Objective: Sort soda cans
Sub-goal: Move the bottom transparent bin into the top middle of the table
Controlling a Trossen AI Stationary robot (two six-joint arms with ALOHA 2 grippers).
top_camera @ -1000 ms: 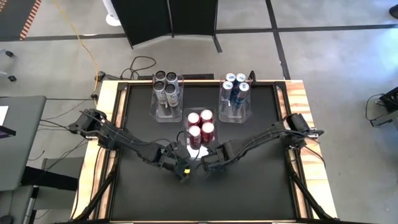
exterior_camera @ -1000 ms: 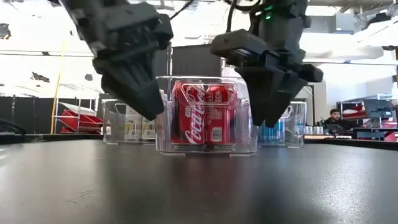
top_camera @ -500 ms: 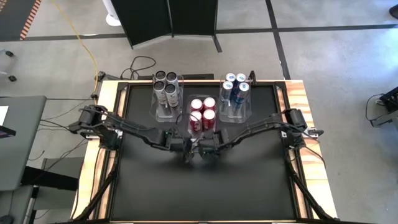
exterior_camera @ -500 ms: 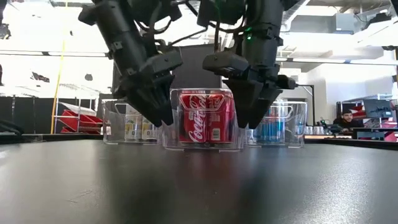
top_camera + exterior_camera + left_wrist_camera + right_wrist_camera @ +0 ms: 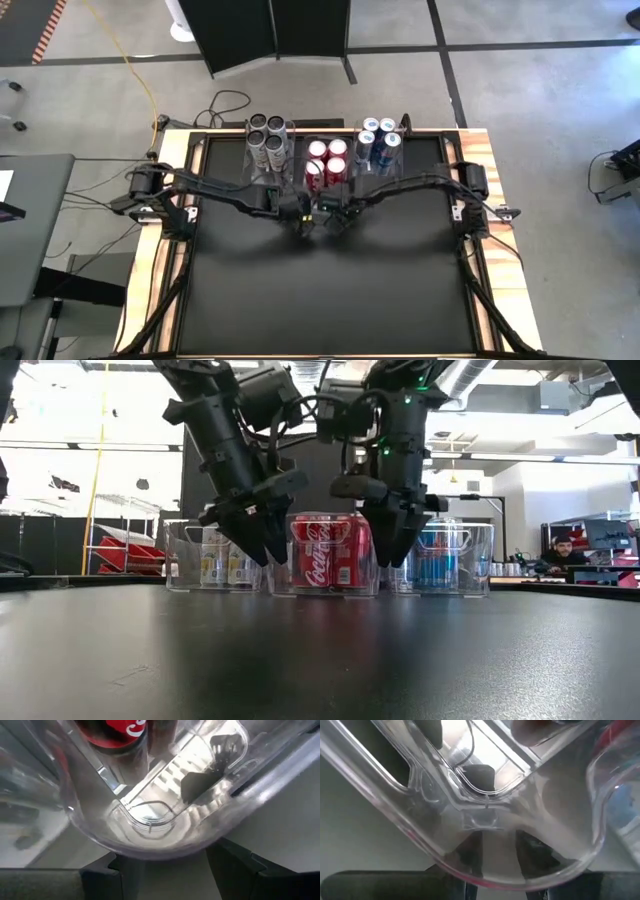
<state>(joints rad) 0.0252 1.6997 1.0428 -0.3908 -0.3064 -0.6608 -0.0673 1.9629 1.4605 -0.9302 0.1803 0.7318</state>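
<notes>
Several red soda cans [image 5: 326,162] stand upright in a clear bin [image 5: 325,588] at the table's far middle. Dark grey cans [image 5: 267,133] stand in a bin to its left, blue-and-silver cans [image 5: 378,140] in one to its right. My left gripper [image 5: 303,222] is at the red bin's near left corner, my right gripper [image 5: 336,222] at its near right corner. Both point steeply down, and the left is closed on its corner. My left gripper takes the red bin's rounded near left corner [image 5: 165,851] between its two fingers [image 5: 120,870], slanting down from the near left. The bin stands upright with its bottom on the table. My right gripper is on the near right corner [image 5: 485,820]. Its fingers [image 5: 470,851] show through the clear rim, slanting down from the near side; inside or outside the wall, I cannot tell.
The three bins stand in a row along the far edge with narrow gaps between them. The black tabletop [image 5: 320,290] stretches toward the near edge, inside a wooden border [image 5: 480,150]. A person [image 5: 563,550] sits in the room far behind.
Both grippers have gone toward the table's far edge and stayed about as far apart, each keeping its corner. The red-can bin has slid upright along the table from the middle into the gap between the two other bins.
</notes>
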